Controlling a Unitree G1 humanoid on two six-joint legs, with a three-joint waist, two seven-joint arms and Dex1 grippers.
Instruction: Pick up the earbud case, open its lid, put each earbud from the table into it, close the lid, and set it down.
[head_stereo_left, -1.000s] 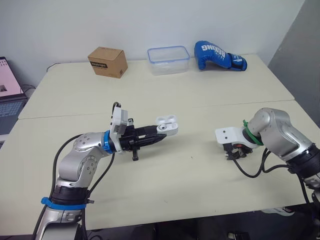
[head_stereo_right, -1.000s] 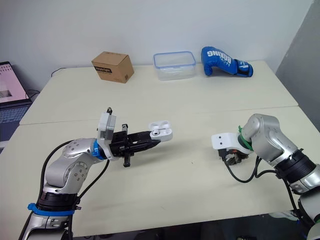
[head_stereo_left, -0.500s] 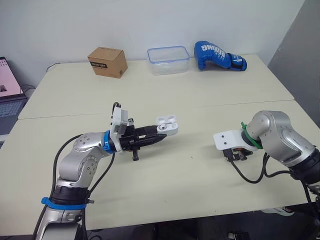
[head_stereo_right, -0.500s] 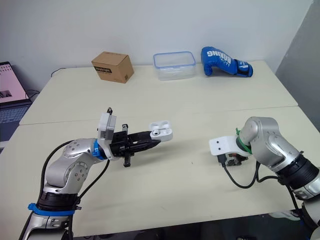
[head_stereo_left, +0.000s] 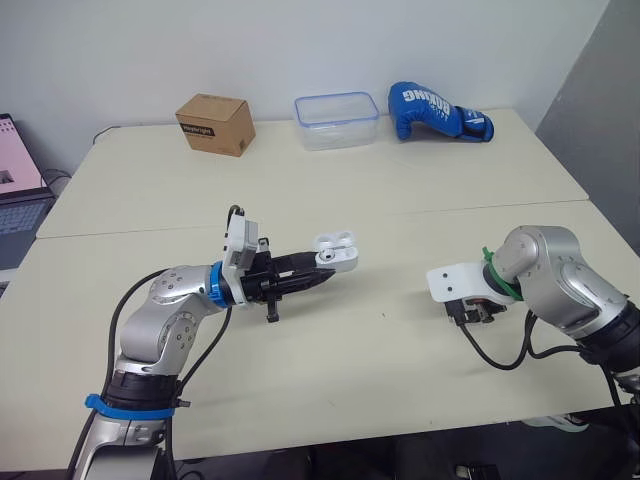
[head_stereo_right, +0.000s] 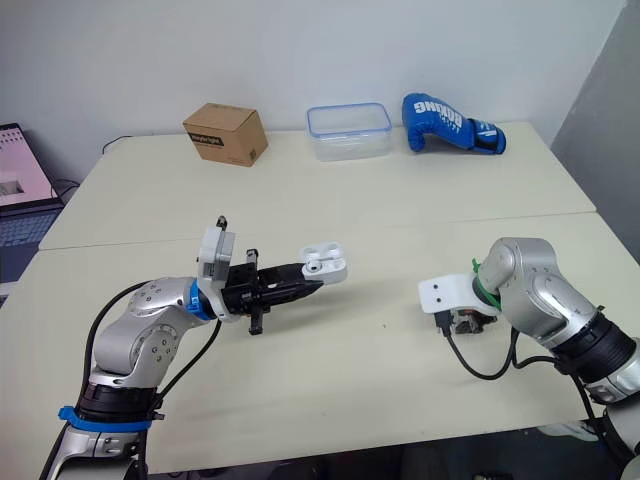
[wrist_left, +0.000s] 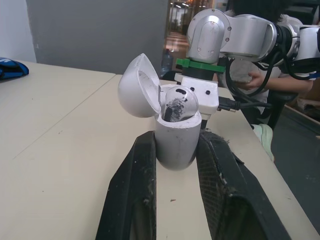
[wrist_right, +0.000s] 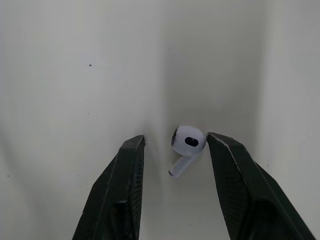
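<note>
My left gripper (head_stereo_left: 322, 270) is shut on the white earbud case (head_stereo_left: 336, 251) and holds it above the table's middle. The case's lid (wrist_left: 139, 87) stands open, and one earbud (wrist_left: 179, 101) sits in the case. At the table's right, my right gripper (head_stereo_left: 470, 312) points down at the table. In the right wrist view it (wrist_right: 176, 139) is open, and the second white earbud (wrist_right: 189, 141) lies on the table between its fingers (wrist_right: 129, 165), its head right at the right-hand finger's tip.
Along the far edge stand a cardboard box (head_stereo_left: 214, 123), a clear plastic container (head_stereo_left: 337, 120) and a blue boxing glove (head_stereo_left: 438, 111). A laptop (head_stereo_left: 15, 190) sits at the left. A person's hand (wrist_left: 257, 80) shows behind the right arm.
My right wrist has shifted slightly left and turned over the earbud. The left gripper with the case has barely moved.
</note>
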